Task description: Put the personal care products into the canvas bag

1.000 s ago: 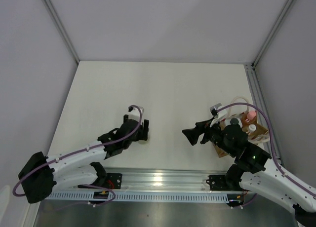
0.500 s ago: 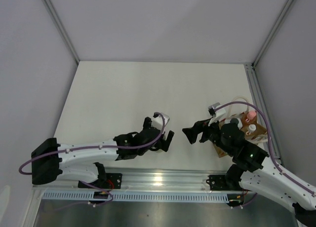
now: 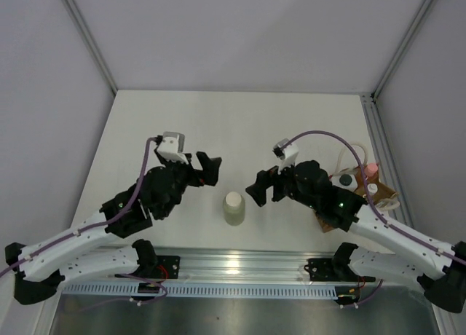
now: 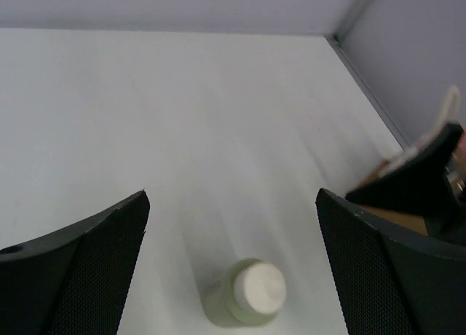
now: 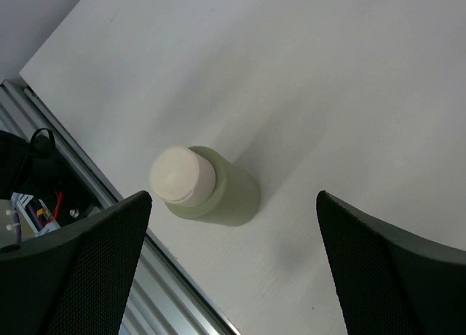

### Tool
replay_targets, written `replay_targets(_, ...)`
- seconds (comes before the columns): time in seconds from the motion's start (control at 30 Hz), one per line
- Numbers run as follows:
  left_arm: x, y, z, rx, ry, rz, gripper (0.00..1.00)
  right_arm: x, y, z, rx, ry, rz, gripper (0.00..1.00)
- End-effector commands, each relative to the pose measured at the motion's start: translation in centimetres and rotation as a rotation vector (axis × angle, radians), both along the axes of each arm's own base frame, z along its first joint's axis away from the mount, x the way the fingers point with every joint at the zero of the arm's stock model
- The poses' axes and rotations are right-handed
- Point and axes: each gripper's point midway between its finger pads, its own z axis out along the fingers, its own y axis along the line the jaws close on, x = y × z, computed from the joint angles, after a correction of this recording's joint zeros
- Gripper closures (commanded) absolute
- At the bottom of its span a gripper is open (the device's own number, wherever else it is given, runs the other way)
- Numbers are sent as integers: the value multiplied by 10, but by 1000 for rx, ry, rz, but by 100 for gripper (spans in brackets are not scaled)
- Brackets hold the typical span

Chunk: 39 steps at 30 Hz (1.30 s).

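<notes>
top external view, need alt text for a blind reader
A pale-green bottle stands upright on the white table, between the open left pincer and the open right pincer, touched by neither. By the right edge sits the canvas bag with other bottles' caps showing inside.

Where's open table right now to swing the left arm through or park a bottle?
Bare: the far half of the table, from the back wall to the left gripper and right gripper, and its left edge. Crowded: the near middle, where the pale-green bottle stands between them, and the right edge by the canvas bag.
</notes>
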Motion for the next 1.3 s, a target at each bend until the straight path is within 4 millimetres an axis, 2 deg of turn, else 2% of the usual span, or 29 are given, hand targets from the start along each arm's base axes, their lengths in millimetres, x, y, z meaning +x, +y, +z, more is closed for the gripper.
replay_targets(0.0,26,57,-32,29,60,278,1,2,36,5,2,-7,66,1)
replay_targets(0.03,30,64,-35,15,59,296,1,5,42,4,-3,-22,59,1)
replay_targets(0.07,29,70,-55,28,66,300,1,12,46,-9,-46,-27,35,1)
replay_targets(0.13,33,84,-55,-6,31,363,1,7,61,-14,-54,-51,58,1)
replay_targets(0.2,31,92,-68,-3,15,371,1,9,68,-27,-99,-69,45,1)
replay_targets(0.27,29,92,-65,-33,7,350,1,5,78,-27,-106,-112,39,1)
replay_targets(0.3,27,93,-62,-51,2,342,1,4,84,-35,-115,-125,47,1)
replay_targets(0.33,26,94,-65,-48,11,345,1,-1,92,-32,-89,-142,62,1)
replay_targets(0.53,23,91,-65,-64,41,326,1,-9,111,-55,-79,-160,107,1)
replay_targets(0.8,20,97,-62,-95,18,335,1,0,107,-83,-121,-195,60,1)
replay_targets(1.07,22,95,-63,-80,22,338,1,-3,110,-115,-133,-191,86,4)
replay_targets(1.17,23,96,-65,-72,24,345,1,-2,112,-123,-133,-201,85,8)
replay_targets(1.27,24,96,-65,-70,23,348,1,-1,113,-129,-140,-205,80,18)
